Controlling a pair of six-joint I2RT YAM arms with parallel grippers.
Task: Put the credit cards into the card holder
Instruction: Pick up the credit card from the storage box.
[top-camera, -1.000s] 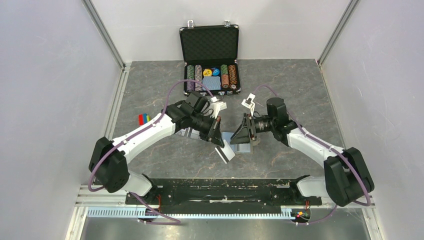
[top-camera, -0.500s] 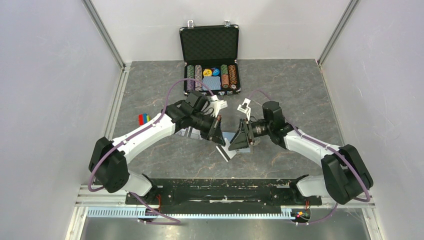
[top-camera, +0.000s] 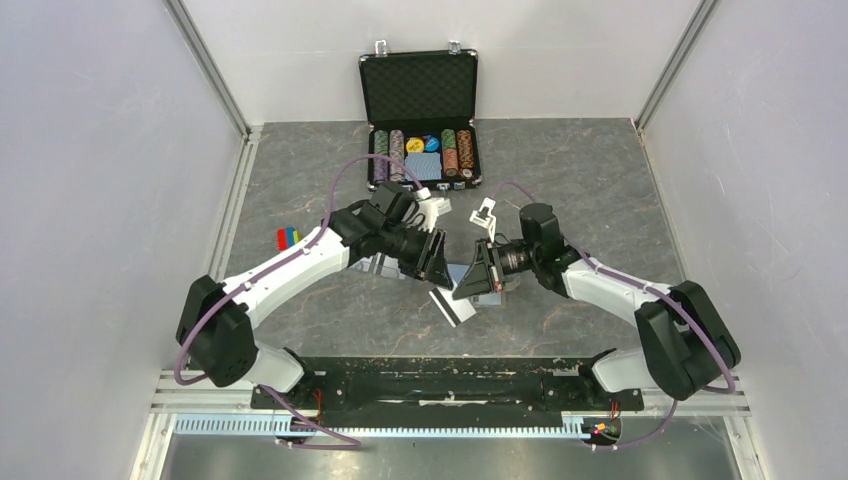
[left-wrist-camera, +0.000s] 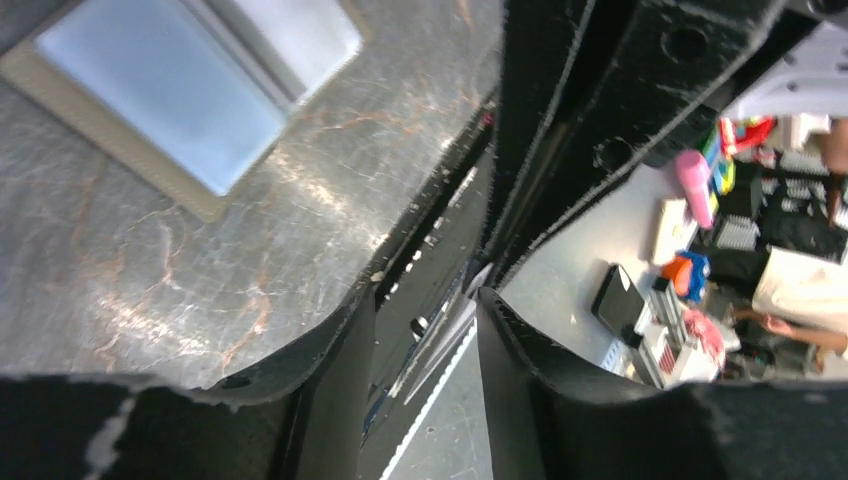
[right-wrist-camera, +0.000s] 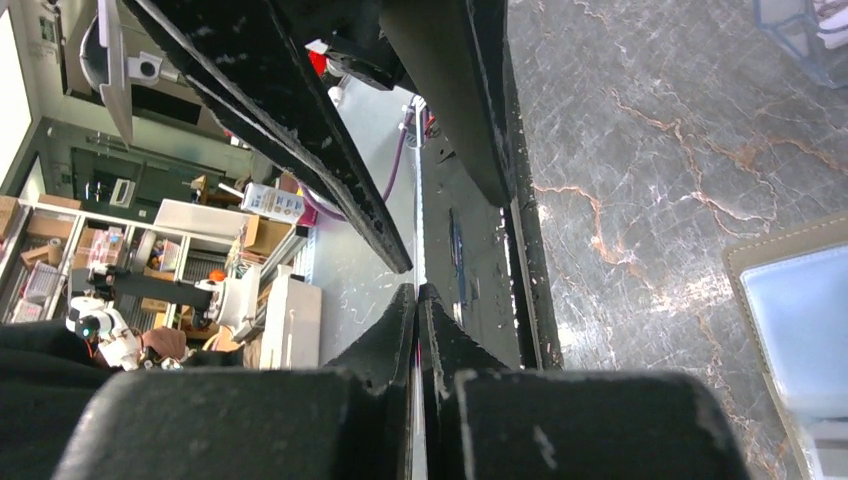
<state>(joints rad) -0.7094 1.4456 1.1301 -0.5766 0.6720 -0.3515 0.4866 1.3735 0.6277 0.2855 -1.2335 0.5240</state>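
One credit card (top-camera: 452, 307), whitish with a dark stripe, hangs tilted above the table between the two arms. My right gripper (top-camera: 468, 287) is shut on its upper edge; in the right wrist view the card shows only as a thin line between the pressed fingertips (right-wrist-camera: 417, 292). My left gripper (top-camera: 438, 266) stands open just left of it, its fingers (left-wrist-camera: 340, 350) apart on either side of the card's edge (left-wrist-camera: 447, 325) without touching it. The card holder (left-wrist-camera: 150, 95) lies open on the table below, light blue lining up, and its corner shows beside the right gripper (right-wrist-camera: 800, 340).
The black poker-chip case (top-camera: 420, 120) stands open at the back. Small coloured blocks (top-camera: 288, 237) lie at the left. A clear sleeve (right-wrist-camera: 800, 30) lies on the marbled table. A flat grey-white piece (top-camera: 383, 265) sits under the left arm.
The right gripper moved left to the card and shut on it. The left gripper, which held the card, has opened and let go.
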